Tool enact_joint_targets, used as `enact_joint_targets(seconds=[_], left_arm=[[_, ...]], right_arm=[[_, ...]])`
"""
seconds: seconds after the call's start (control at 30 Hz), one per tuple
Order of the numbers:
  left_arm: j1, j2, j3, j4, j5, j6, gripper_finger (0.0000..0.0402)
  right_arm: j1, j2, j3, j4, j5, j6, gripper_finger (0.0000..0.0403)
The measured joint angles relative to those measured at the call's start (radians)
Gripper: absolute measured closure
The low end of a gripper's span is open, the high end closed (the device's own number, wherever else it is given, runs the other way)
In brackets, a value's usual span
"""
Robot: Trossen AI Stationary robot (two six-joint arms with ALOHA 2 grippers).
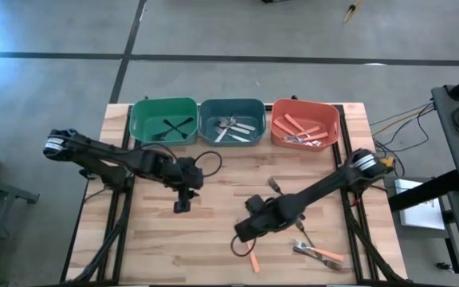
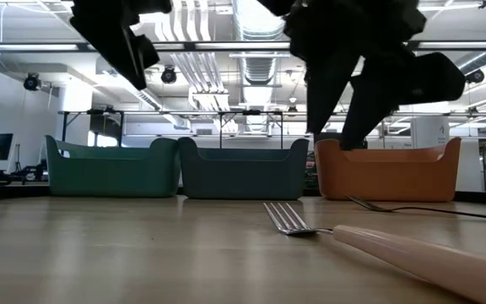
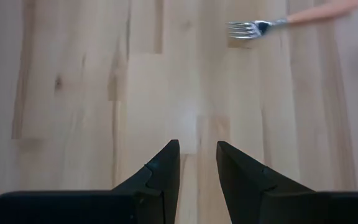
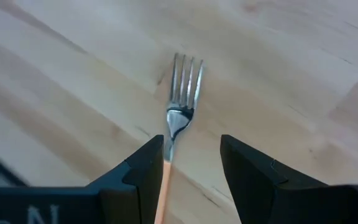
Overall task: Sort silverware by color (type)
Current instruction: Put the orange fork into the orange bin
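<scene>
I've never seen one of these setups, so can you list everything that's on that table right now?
green bin: one, back left, two black utensils crossed inside
blue bin: one, back middle, silver utensils inside
orange bin: one, back right, orange-handled utensils inside
orange-handled fork: one, front middle, lying below the right fingers
black fork: one, mid-table
loose utensils: small pile, front right
table: one, light wood
left fingers: open, empty, over bare wood
right fingers: open, above the fork

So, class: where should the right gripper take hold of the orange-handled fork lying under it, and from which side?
Grip the orange handle just behind the metal neck of the fork, coming straight down from above. It lies flat on the table, and the open right gripper is still above it.
</scene>
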Motion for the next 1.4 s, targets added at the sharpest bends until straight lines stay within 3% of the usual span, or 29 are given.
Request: enact_joint_targets(seconds=[0.17, 0.47, 0.83, 1.07, 1.4], left_arm=[[-0.035, -0.012, 0.000, 0.001, 0.000, 0.027, 0.0313], [-0.096, -0.045, -0.002, -0.008, 0.000, 0.013, 0.0313], [-0.120, -0.073, -0.011, -0.016, -0.004, -0.006, 0.0313], [-0.120, -0.075, -0.018, -0.014, -0.004, -0.005, 0.0313], [-0.120, -0.075, -0.047, -0.015, -0.004, -0.003, 0.0313]], right_arm=[[0.010, 0.124, 0.178, -0.117, -0.001, 0.014, 0.0252], [0.026, 0.260, 0.331, -0.188, -0.010, 0.058, 0.0252], [0.050, 0.359, 0.410, -0.228, -0.087, 0.113, 0.0259], [0.052, 0.360, 0.396, -0.304, -0.085, 0.128, 0.0289], [0.052, 0.363, 0.387, -0.284, -0.104, 0.132, 0.0323]])
